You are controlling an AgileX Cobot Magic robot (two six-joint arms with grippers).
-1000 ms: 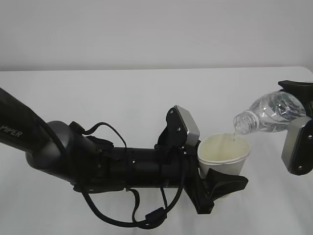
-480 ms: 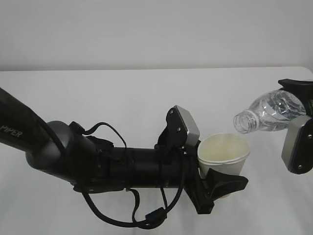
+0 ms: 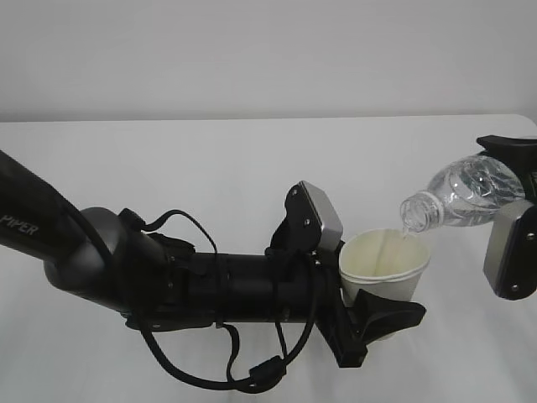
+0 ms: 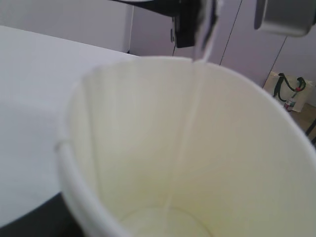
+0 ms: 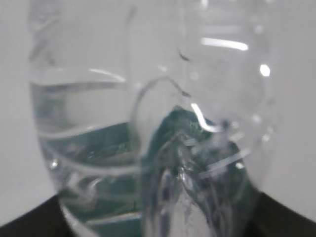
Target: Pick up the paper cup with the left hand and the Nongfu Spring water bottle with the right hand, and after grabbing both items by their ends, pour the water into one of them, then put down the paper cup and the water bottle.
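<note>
Right now I have the left claw (image 3: 373,315) clamped around the lower part of the cup (image 3: 384,264), its jaws spread about the cup's width, holding it upright above the tabletop (image 3: 210,168). My right claw (image 3: 513,220) grips the bottle (image 3: 466,195) at its base end, jaws parted to the bottle's width, with the neck tipped down and to the left so its mouth sits just above the cup's far rim. A thin stream of water (image 4: 190,138) runs from the mouth down the cup's inner wall and pools at the bottom, as the left wrist view shows.

My worry is the aim. The stream enters close to the rim on the bottle side, not over the middle, so a small drift of either arm could send water down the outside wall onto the left claw and the tabletop. Tipping the bottle further would thicken the stream and might make it gulp and splash over that same edge. The cup is thin paper, and I judge that a harder squeeze could buckle it as it fills and grows heavier. In the right wrist view the bottle holds plenty of water, so overfilling this small cup is a real risk if I pour too long.
</note>
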